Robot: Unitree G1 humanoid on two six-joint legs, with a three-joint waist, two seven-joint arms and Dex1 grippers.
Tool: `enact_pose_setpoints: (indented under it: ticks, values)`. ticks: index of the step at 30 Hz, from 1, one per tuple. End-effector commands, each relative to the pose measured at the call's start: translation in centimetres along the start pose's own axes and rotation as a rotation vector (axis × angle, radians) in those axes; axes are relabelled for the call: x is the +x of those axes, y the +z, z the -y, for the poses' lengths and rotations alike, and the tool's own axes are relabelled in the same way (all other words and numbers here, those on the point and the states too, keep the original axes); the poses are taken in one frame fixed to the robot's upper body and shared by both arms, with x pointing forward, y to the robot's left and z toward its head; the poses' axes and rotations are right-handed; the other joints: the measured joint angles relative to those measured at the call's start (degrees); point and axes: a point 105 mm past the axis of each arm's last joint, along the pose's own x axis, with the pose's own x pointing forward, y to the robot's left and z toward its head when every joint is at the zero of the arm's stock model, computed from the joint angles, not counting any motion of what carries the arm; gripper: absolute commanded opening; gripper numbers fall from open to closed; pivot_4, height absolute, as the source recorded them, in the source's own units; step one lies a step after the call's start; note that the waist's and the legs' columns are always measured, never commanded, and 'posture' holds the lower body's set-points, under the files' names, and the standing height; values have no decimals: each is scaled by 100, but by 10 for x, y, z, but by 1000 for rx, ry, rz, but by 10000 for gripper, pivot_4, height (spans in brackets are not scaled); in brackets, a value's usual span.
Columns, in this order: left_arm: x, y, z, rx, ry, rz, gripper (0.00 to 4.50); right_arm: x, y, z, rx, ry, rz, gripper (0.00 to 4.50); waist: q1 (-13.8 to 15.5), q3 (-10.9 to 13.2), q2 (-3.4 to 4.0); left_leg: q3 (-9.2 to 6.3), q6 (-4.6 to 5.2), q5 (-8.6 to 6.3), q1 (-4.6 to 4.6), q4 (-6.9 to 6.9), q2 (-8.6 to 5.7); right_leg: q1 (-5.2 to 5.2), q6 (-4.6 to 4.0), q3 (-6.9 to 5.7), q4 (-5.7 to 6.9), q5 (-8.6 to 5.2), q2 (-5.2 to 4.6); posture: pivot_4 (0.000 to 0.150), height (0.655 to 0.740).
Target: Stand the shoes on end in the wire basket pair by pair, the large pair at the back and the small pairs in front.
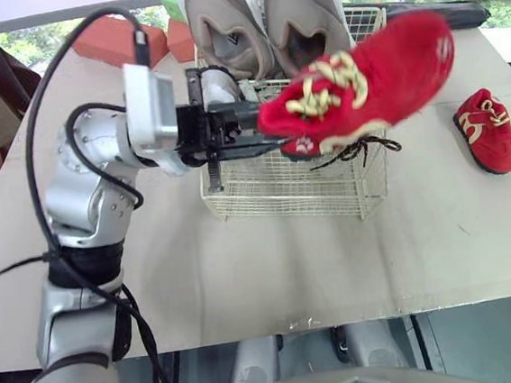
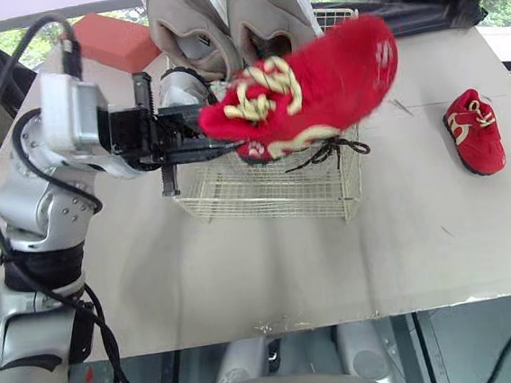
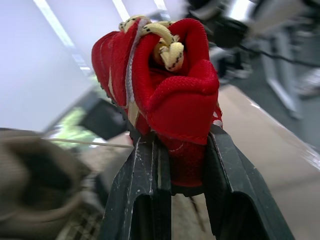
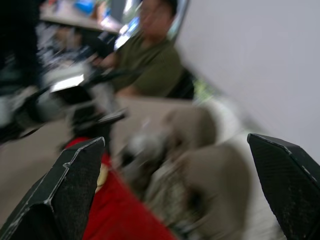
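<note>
A pale tabletop [image 1: 245, 274] stands before bright windows [image 1: 33, 41] showing greenery.

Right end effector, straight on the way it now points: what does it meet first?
Probably the large grey shoes in the wire basket; the held red shoe lies close to that line, depth unclear.

Large pair [image 1: 262, 19] stands at the back of the basket [image 1: 283, 193], held shoe [image 1: 363, 82] above, small shoe [image 1: 487, 130] to its right.
</note>
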Motion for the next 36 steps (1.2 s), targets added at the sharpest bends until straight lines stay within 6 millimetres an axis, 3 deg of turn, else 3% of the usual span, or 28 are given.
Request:
enact_pose_setpoints:
  ticks: [1,5,11,14,20,22,25,28,30,33,36]
  values:
    - [-1,-3,-2,116,-163,-58,6366,14,-16,-7,93,128,-188,45000,0,6,9,0,1,0,-7,13,-2,-3,2,0,5,1,-2,1500,7400]
    - [4,-14,-6,189,-241,-102,6366,35,-33,-8,271,200,-320,45000,0,6,9,-8,0,1,-20,14,-6,-10,10,-6,0,6,-3,1500,7400]
    - [9,-21,-11,254,-270,-123,6366,47,-44,-23,415,314,-455,45000,28,7,8,-13,-7,4,-38,11,-6,-31,11,-12,-2,5,-6,1500,7400]
    - [10,-23,-15,302,-269,-131,6364,50,-62,-27,457,319,-555,36512,30,7,8,-14,-5,3,-39,12,-7,-31,11,-13,-2,5,-8,1500,7400]
    - [10,-23,-16,372,-274,-140,6364,50,-74,-23,437,310,-618,7257,26,7,8,-16,-2,2,-38,25,-12,-33,12,-14,24,5,-11,1500,7400]
    - [9,-21,-18,396,-260,-135,6364,48,-76,-24,424,321,-629,459,26,7,8,-17,-2,2,-38,30,-12,-38,12,-14,37,5,-10,1500,7400]
    - [5,-18,-21,342,-225,-118,6364,44,-75,-29,409,362,-630,459,24,7,8,-18,-2,2,-37,34,-12,-39,12,-15,43,5,-10,1500,7400]
    - [-2,-6,-33,137,-70,-41,19111,38,-66,-37,407,448,-547,0,8,7,7,-17,-1,1,-37,38,-12,-39,13,-13,47,5,-10,1500,7400]
    - [-13,3,-41,-112,81,52,30823,28,-54,-45,386,542,-421,0,-4,8,6,-25,1,0,-37,39,-11,-39,14,-12,48,4,-9,1500,7400]
    - [-29,3,-32,-364,216,95,44379,17,-44,-53,355,613,-264,0,-33,9,7,-46,2,-1,-33,39,-7,-41,16,-5,60,3,-10,1500,7400]
    - [-34,1,-16,-488,312,114,44379,17,-42,-58,332,610,-112,0,-46,9,7,-52,2,-1,-19,38,-2,-42,16,2,73,2,-6,1500,7400]
